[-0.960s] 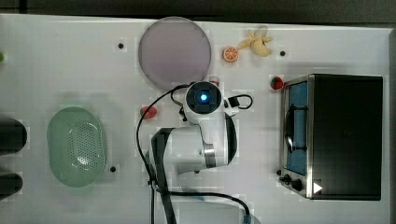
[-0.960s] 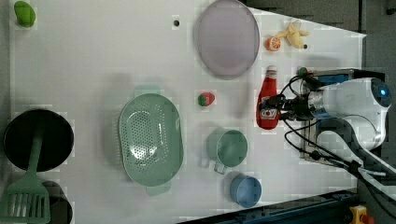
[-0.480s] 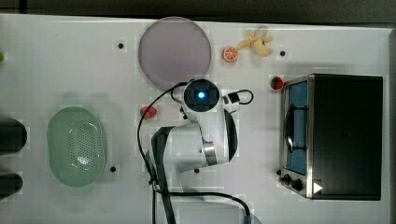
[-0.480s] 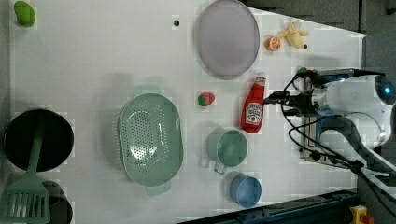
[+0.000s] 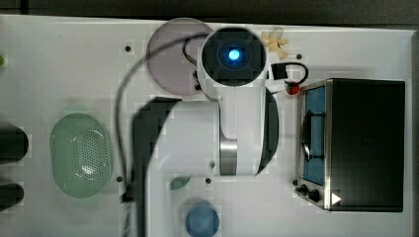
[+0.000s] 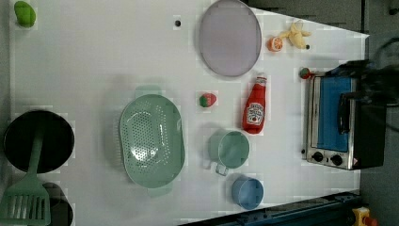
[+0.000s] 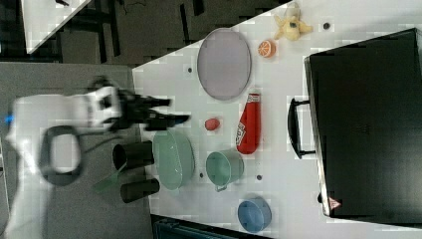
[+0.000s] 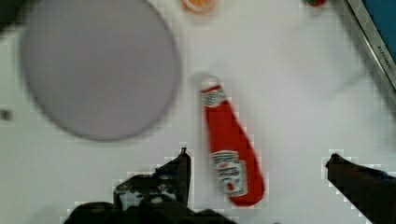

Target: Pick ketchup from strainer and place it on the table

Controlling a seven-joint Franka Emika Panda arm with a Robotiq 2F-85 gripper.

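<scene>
The ketchup (image 6: 254,107) lies on its side on the white table (image 6: 94,56), cap toward the grey-lilac plate, between the plate and the green cup. It also shows in the right view as the ketchup (image 7: 248,124) and in the wrist view as the ketchup (image 8: 229,154). My gripper (image 8: 258,155) is open and well above the bottle, its dark fingers (image 8: 180,172) spread wide with nothing held. In the right view the gripper (image 7: 176,110) hangs high on the blurred arm. The pale green strainer (image 6: 150,139) is empty, also seen as the strainer (image 5: 81,154).
A grey-lilac plate (image 6: 229,36), a strawberry (image 6: 207,100), a green cup (image 6: 229,149) and a blue cup (image 6: 247,192) surround the bottle. A toaster oven (image 6: 341,120) stands at the left view's right. Black pots (image 6: 37,141) and a green spatula (image 6: 26,202) sit at the left view's left.
The gripper let go of the ketchup, which now lies flat on the table. The arm then rose away from it and looms much larger in the top view.
</scene>
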